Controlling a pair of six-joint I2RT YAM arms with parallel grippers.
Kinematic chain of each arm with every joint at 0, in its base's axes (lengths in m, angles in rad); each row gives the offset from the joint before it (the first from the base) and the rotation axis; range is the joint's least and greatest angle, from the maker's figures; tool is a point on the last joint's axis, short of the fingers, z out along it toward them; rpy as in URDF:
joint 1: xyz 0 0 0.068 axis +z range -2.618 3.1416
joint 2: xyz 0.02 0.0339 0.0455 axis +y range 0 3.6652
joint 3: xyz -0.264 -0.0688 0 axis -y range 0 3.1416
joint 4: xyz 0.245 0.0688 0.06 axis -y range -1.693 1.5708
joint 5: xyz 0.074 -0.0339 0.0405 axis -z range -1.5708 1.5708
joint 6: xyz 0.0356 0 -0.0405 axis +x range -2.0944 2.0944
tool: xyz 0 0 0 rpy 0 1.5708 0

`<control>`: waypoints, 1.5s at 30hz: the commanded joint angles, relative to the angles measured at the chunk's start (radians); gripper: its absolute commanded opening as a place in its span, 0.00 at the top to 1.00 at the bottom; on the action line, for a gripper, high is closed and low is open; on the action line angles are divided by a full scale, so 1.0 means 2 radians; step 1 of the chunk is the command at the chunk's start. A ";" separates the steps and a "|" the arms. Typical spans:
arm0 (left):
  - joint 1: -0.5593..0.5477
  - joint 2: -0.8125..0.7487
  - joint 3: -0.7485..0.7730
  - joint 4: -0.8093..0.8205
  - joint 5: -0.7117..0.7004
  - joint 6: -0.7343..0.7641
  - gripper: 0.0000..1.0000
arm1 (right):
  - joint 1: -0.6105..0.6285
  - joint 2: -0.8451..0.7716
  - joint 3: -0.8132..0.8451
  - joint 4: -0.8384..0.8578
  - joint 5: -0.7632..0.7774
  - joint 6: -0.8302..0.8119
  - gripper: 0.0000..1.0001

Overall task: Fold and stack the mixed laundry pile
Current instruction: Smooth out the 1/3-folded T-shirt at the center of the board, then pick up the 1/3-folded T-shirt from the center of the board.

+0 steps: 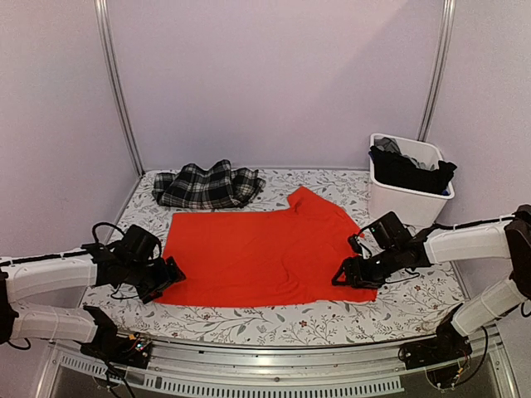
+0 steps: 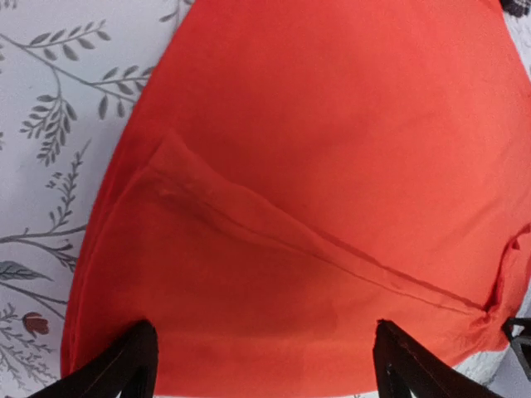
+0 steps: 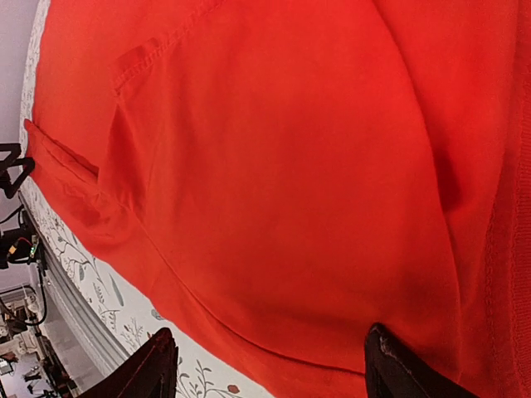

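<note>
A bright orange-red garment (image 1: 261, 253) lies spread flat in the middle of the table. It fills the left wrist view (image 2: 332, 166) and the right wrist view (image 3: 290, 166). My left gripper (image 1: 172, 275) is open at its near left corner, jaws wide over the cloth edge (image 2: 261, 373). My right gripper (image 1: 348, 276) is open at its near right corner, jaws wide over the hem (image 3: 270, 365). A black-and-white plaid garment (image 1: 207, 185) lies folded at the back left. Dark garments (image 1: 411, 170) hang out of the white bin (image 1: 406, 203).
The white bin stands at the back right, close behind the right arm. The floral tablecloth (image 1: 274, 319) shows along the near edge and around the red garment. Metal frame posts stand at the back corners.
</note>
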 commanded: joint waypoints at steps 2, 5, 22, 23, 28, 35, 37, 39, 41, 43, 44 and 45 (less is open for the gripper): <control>0.070 0.015 -0.031 -0.047 0.018 -0.014 0.10 | -0.041 0.008 -0.029 -0.026 0.031 0.023 0.20; 0.086 0.028 -0.031 -0.059 0.015 -0.010 0.12 | -0.052 -0.010 -0.023 -0.051 0.051 0.023 0.16; 0.077 0.027 0.144 0.008 0.024 0.214 0.00 | -0.072 -0.031 0.186 -0.037 0.025 -0.101 0.09; 0.080 0.041 0.158 0.016 0.018 0.223 0.00 | -0.073 -0.015 0.215 -0.034 0.035 -0.108 0.10; 0.100 0.118 0.249 0.014 -0.024 0.268 0.00 | -0.080 0.094 0.351 -0.029 0.070 -0.159 0.16; 0.190 0.169 0.295 0.059 0.060 0.305 0.00 | -0.089 0.259 0.510 -0.059 0.112 -0.225 0.25; 0.207 0.182 0.304 0.061 0.073 0.312 0.00 | -0.091 0.300 0.540 -0.065 0.118 -0.239 0.27; 0.220 0.194 0.309 0.065 0.084 0.317 0.00 | -0.093 0.334 0.572 -0.070 0.126 -0.251 0.27; 0.230 0.205 0.308 0.076 0.101 0.319 0.00 | -0.097 0.374 0.593 -0.074 0.129 -0.254 0.28; 0.234 0.218 0.307 0.085 0.110 0.320 0.00 | -0.100 0.404 0.613 -0.075 0.130 -0.254 0.28; 0.235 0.224 0.308 0.086 0.113 0.321 0.00 | -0.101 0.414 0.623 -0.077 0.130 -0.254 0.28; 0.235 0.230 0.308 0.088 0.116 0.321 0.00 | -0.102 0.427 0.633 -0.079 0.129 -0.267 0.29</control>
